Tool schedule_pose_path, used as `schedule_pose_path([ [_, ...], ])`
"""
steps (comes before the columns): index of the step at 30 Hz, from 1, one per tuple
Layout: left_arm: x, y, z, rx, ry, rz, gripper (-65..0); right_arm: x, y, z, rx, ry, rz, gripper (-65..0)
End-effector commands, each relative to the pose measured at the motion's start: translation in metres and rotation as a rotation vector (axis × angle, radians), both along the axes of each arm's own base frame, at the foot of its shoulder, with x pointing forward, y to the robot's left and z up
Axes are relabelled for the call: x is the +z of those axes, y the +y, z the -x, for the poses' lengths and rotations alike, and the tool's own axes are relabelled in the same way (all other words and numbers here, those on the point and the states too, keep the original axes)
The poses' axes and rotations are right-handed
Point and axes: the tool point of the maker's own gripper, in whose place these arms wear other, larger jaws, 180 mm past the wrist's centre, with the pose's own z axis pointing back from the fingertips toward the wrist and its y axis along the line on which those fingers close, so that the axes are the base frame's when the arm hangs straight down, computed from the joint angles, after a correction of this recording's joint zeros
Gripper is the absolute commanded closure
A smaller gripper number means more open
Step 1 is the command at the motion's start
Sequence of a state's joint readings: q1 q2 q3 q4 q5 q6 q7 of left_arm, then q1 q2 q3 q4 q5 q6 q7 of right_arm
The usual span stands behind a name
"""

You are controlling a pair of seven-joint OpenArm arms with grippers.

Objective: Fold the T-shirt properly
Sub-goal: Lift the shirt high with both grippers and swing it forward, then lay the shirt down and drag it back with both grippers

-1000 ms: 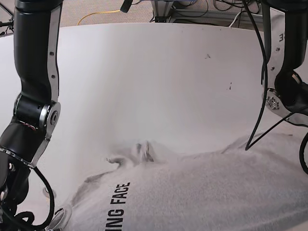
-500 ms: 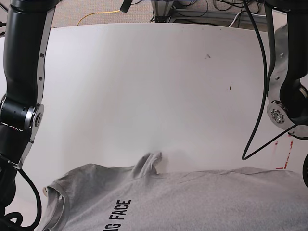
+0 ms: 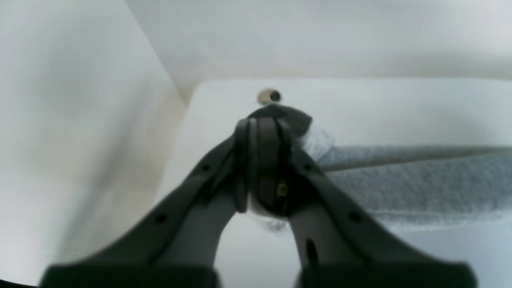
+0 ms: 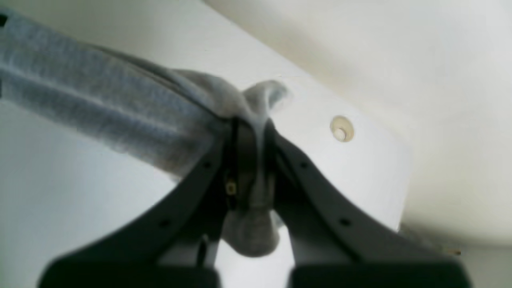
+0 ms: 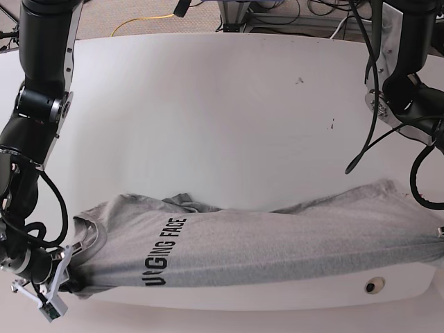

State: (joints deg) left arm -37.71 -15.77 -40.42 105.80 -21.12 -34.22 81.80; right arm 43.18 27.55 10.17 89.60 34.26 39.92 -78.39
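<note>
The light grey T-shirt (image 5: 257,243) with black "FACE" lettering is held up, stretched in a long band over the front of the white table (image 5: 208,118). My right gripper (image 5: 66,277) is at the shirt's left end, shut on a bunch of grey fabric; in the right wrist view (image 4: 250,132) the cloth (image 4: 100,108) runs off to the left from the jaws. My left gripper (image 5: 439,234) is at the shirt's right end, at the frame edge. In the left wrist view (image 3: 272,120) it is shut on the shirt's edge, and the cloth (image 3: 420,180) stretches to the right.
A small round hole (image 5: 374,285) is in the table near the front edge, just below the shirt; it also shows in the left wrist view (image 3: 269,96), and the right wrist view (image 4: 341,130) shows another hole. Cables (image 5: 368,139) hang from the arm on the right. Small dark marks (image 5: 331,125) dot the far table.
The shirt has moved down, still held above the table, and is now pulled out into a taut band between both grippers. Both arms have shifted down.
</note>
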Motion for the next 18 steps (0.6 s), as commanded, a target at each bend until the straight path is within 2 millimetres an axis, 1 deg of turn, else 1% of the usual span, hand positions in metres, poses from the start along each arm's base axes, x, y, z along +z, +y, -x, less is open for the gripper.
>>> schedule_pose_path([
  [1,0.007,0.005,0.005,-0.001,-0.037,-0.018,0.0,0.016,-0.005,0.007,-0.017,-0.082,0.001,0.0],
  [3,-0.013,0.001,0.01,-0.02,0.006,-0.011,0.0,-0.005,-0.004,0.018,-0.025,-0.054,-0.014,0.0],
  [4,-0.019,0.0,0.014,-0.023,0.018,-0.011,0.0,-0.014,-0.005,0.024,-0.03,-0.042,-0.012,0.0],
  [6,-0.037,0.002,0.028,-0.016,0.051,-0.012,0.0,-0.035,-0.005,0.04,-0.035,-0.009,-0.003,0.0],
  [8,-0.052,0.001,0.037,-0.022,0.085,-0.005,0.0,-0.052,-0.004,0.051,-0.035,0.022,0.006,0.0],
  [11,-0.078,-0.003,0.049,-0.041,0.146,0.011,0.0,-0.078,0.006,0.068,-0.023,0.072,-0.005,0.0],
  [14,-0.104,0.0,0.069,-0.041,0.207,0.04,0.0,-0.1,0.004,0.09,-0.045,0.111,-0.018,0.0],
  [15,-0.113,0.002,0.078,-0.037,0.226,0.056,0.0,-0.107,0.001,0.098,-0.054,0.126,-0.015,0.0],
  [18,-0.133,0.005,0.099,-0.031,0.273,0.087,0.0,-0.128,-0.002,0.119,-0.067,0.184,-0.008,0.0],
])
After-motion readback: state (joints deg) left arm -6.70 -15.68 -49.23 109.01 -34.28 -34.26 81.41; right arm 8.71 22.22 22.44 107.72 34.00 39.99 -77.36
